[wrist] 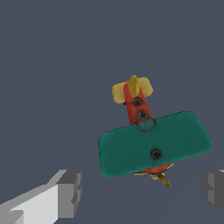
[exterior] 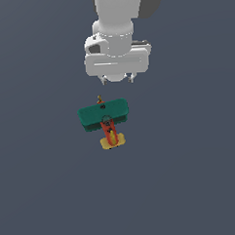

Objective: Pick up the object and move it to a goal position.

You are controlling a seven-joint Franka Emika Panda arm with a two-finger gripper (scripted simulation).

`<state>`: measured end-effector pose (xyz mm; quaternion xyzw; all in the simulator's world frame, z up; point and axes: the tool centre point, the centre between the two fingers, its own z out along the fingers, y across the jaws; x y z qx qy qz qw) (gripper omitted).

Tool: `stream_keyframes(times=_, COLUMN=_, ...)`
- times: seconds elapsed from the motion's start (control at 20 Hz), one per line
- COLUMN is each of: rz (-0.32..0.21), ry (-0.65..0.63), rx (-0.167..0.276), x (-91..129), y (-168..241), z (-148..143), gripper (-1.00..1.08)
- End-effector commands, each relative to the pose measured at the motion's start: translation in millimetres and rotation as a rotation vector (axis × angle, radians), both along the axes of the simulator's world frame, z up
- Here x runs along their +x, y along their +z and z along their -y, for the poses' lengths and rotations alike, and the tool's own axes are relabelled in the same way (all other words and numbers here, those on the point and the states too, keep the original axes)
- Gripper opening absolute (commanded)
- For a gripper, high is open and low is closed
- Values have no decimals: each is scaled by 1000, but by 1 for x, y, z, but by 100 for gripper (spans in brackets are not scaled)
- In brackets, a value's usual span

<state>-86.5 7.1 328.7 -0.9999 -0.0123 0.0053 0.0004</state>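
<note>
The object is a small toy airplane (exterior: 104, 118) with wide teal-green wings, a red-orange fuselage, a yellow tail and a tiny brown nose. It lies flat on the dark grey floor near the middle of the exterior view. My gripper (exterior: 117, 80) hangs above and just behind the plane's nose, apart from it, with only the two fingertips showing under the white hand. In the wrist view the airplane (wrist: 154, 142) lies beyond the fingers (wrist: 70, 192), which stand wide apart with nothing between them. The gripper is open.
A plain dark grey floor (exterior: 191, 184) fills both views. No other objects, containers or edges show.
</note>
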Motion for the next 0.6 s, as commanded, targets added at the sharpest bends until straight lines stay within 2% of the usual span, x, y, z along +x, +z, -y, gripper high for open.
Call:
stream_keyframes(times=0.0, rz=0, ry=0, rx=0, x=0, y=0, z=0, gripper=28)
stream_keyframes(times=0.3, rz=-6, ry=-1, rx=12, x=-1, y=-2, z=0, gripper=28)
stream_keyframes(times=0.55, rz=-18, ry=-5, rx=41, x=-4, y=-8, z=-1, gripper=28)
